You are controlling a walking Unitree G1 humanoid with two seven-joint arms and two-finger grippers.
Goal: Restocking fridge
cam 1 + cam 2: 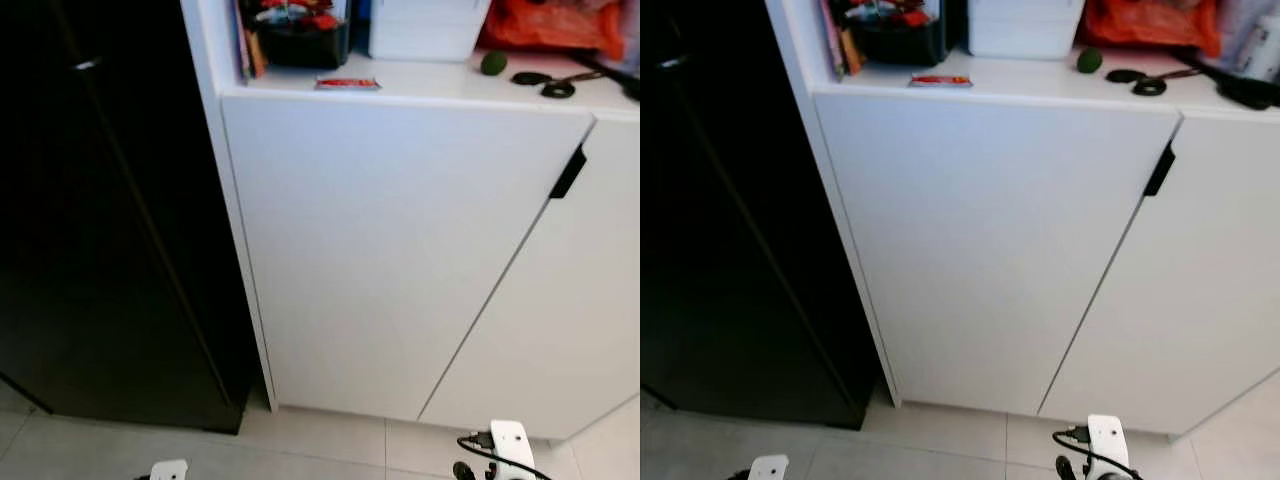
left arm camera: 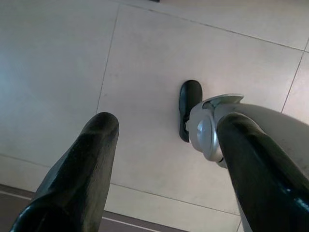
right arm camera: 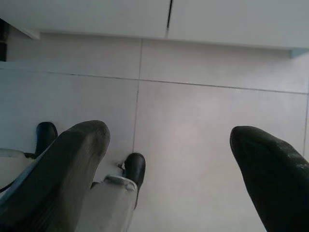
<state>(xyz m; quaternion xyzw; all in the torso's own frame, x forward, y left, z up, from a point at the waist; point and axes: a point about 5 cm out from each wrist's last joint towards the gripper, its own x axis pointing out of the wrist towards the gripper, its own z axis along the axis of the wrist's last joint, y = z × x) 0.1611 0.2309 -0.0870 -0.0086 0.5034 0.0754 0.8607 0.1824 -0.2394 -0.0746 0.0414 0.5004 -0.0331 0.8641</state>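
Standing shut, the glossy black fridge [image 1: 100, 230] beside white cabinet [image 1: 400, 250]

**Glossy black beside matt white**

The fridge [image 1: 110, 230] has a dark, glossy, smooth face. The cabinet doors [image 1: 400, 250] look smooth matt white, as does the worktop [image 1: 440, 82]. The floor [image 2: 159, 63] is pale tile with a faint sheen. Both grippers' fingers [image 3: 270, 169] look like matt black rubbery plastic.

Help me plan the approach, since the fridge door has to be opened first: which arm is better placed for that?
Probably the left. The black fridge stands on the robot's left, beside the white cabinet. Both arms hang low, the left tool and right tool open over the floor tiles.
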